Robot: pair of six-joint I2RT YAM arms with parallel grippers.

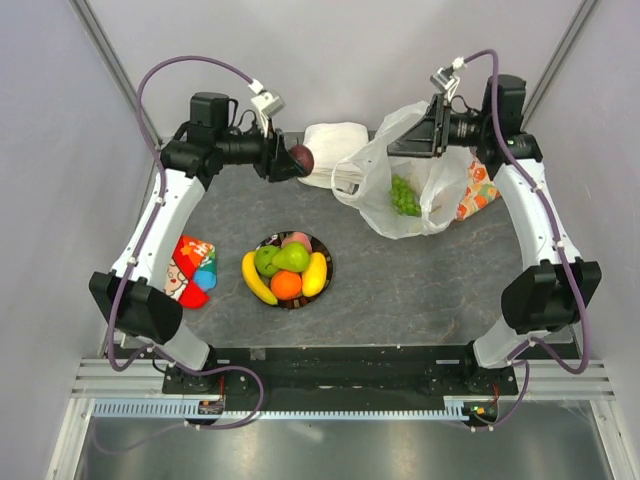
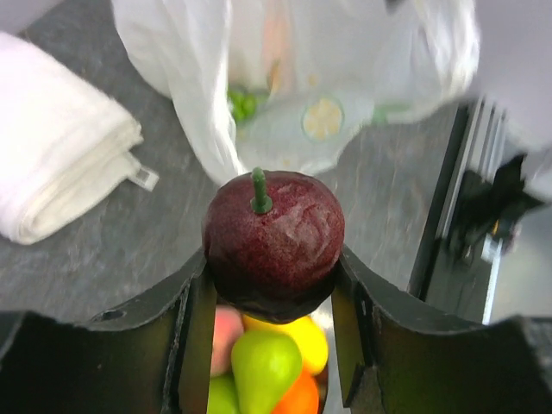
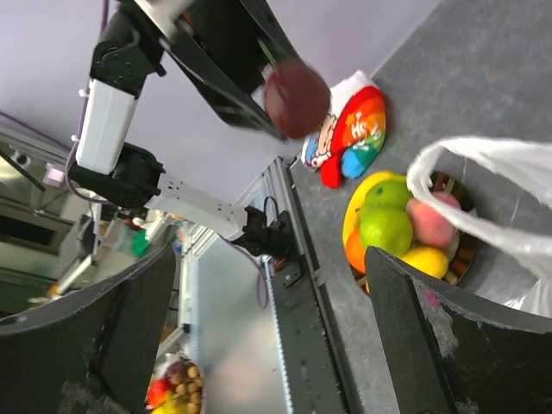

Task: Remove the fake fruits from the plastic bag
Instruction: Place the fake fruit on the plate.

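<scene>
Your left pincer [image 2: 272, 263] is clamped on the dark red fruit [image 2: 274, 246], one finger on each flank and the stem pointing up, held clear above the counter [image 1: 400, 280]. It looks like a sound grip, so don't squeeze harder.

The step in hand, as I read it, is the carry to the plate [image 1: 327, 287]. In the left wrist view the pear [image 2: 263, 366] and a yellow mango show low between the fingers, so the plate sits beneath the pincer and back toward its own arm. The bag [image 1: 440, 190] lies ahead of it, and the cloth roll [image 1: 335, 152] ahead and off to one side.

- Draw the pincer back until the plate is squarely under the fruit. Don't swing wide.
- The plate is already heaped, so pick a gap rather than the top of the pile.
- Come down low before you let the fingers part. A round, glossy fruit dropped from height will likely roll off onto the counter.
- Open slowly and lift straight up.

Your right pincer [image 3: 269, 259] stands wide apart with nothing between its fingers. A bag handle [image 3: 483, 198] loops just beside one finger, though I cannot tell whether it hangs on it. The grapes [image 1: 404, 196] are in the bag below that pincer — leave them until the left arm is clear.
</scene>
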